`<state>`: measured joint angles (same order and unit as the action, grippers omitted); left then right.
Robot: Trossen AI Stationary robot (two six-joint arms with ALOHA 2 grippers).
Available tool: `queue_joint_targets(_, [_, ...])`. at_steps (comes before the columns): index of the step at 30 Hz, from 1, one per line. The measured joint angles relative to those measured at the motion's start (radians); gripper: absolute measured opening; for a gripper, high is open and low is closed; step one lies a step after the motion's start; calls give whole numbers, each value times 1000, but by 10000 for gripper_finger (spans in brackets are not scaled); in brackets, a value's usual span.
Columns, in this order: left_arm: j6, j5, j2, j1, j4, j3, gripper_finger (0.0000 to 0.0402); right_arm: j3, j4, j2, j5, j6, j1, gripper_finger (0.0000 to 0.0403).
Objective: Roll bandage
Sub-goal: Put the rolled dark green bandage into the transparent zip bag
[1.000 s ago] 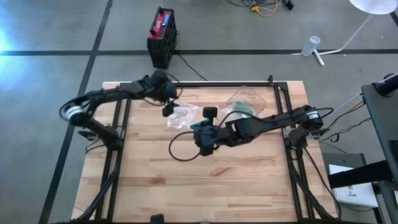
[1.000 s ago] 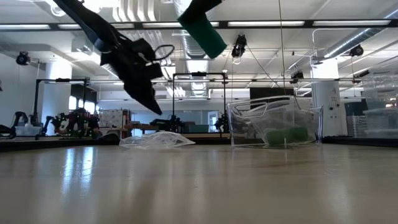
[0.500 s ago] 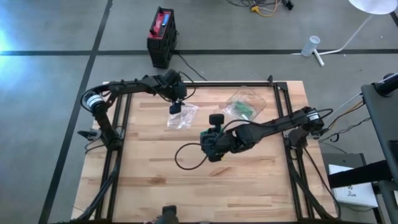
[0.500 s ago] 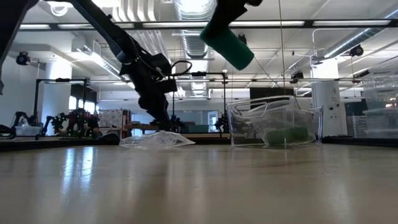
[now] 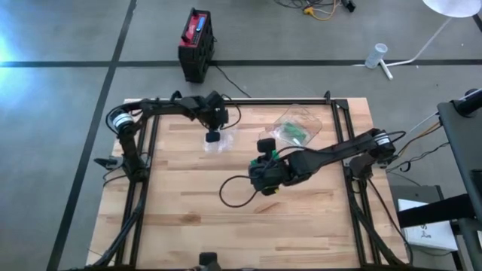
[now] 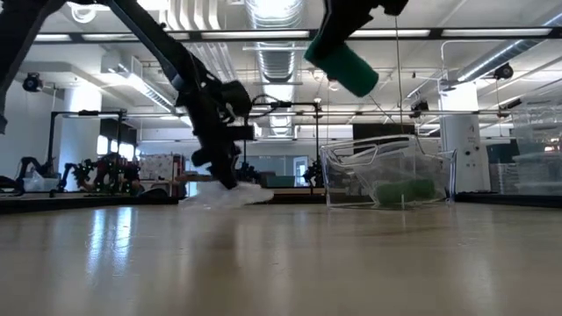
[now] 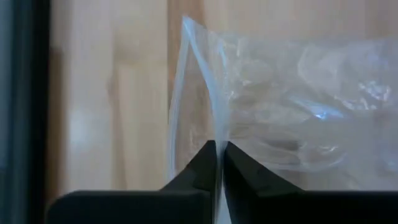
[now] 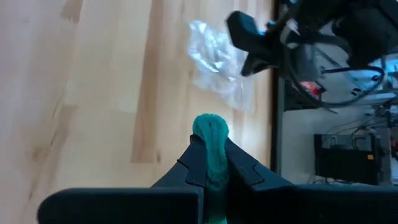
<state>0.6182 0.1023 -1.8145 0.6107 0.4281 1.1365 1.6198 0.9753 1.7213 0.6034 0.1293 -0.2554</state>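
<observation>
Already the green bandage (image 8: 210, 140) was a tight roll, clamped between the right gripper (image 8: 211, 163)'s jaws and held above the middle of the surface (image 5: 188, 226), so the rolling itself looked done.

At the far side of the surface, the left gripper (image 7: 219, 163) had its jaws pinched together on the edge of an empty clear plastic bag (image 7: 292, 112), the film rising out from between the fingertips and the rest of the bag lying just ahead of them. That bag lay well ahead of the right jaws, with bare wood between.

A clear plastic bin with something green inside lay off to the side of both grippers, untouched.

What seemed left was bagging: opening the pinched bag and bringing the roll across to slip it in.
</observation>
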Motion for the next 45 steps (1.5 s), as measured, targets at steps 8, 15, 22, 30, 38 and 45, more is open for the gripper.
queue_joint_targets(8, [54,-151,258,-224,7,-5,1,-83,-21,-180,30,32,43,13])
queue_joint_targets(15, [197,-461,446,-568,8,-22,0,-337,-496,-384,-84,205,128,12])
queue_joint_targets(22, [106,-510,484,-755,3,-51,0,-595,-1510,-408,-758,146,188,12])
queue_joint_targets(30, [79,-520,490,-763,2,-56,0,-642,-1824,-192,-528,45,195,12])
queue_joint_targets(38, [87,-538,508,-763,10,-58,0,-558,-1682,-133,-487,-29,204,12])
queue_joint_targets(45, [82,-538,543,-763,10,-60,0,-515,-1426,-143,-385,-165,204,12])
